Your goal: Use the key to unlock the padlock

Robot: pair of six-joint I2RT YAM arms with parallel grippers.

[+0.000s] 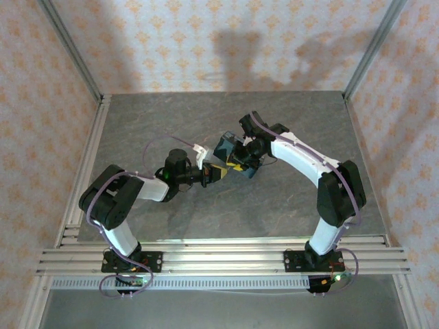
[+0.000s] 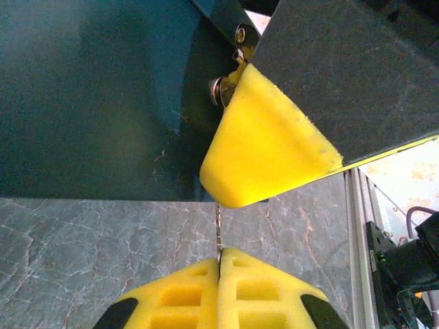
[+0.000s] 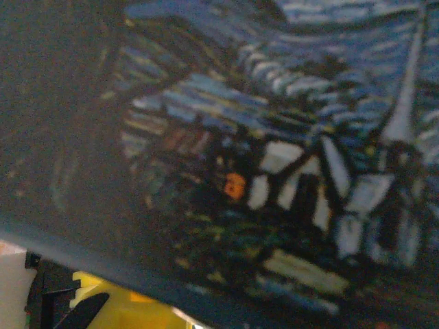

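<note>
Left gripper (image 2: 219,264) jaws pinched together on tiny pale gold metal key (image 2: 218,223), blade pointing 12 o'clock. Tiny metal-shackled padlock (image 2: 221,88) lies straight ahead, apart. Right gripper (image 1: 240,160) clamps blue painted rectangular tin (image 2: 103,103).

No writing, label, brand name, number or sign can be read anywhere. The tin (image 3: 274,171) carries only a painted picture of swirls and houses, blurred up close, with no lettering to make out.
</note>
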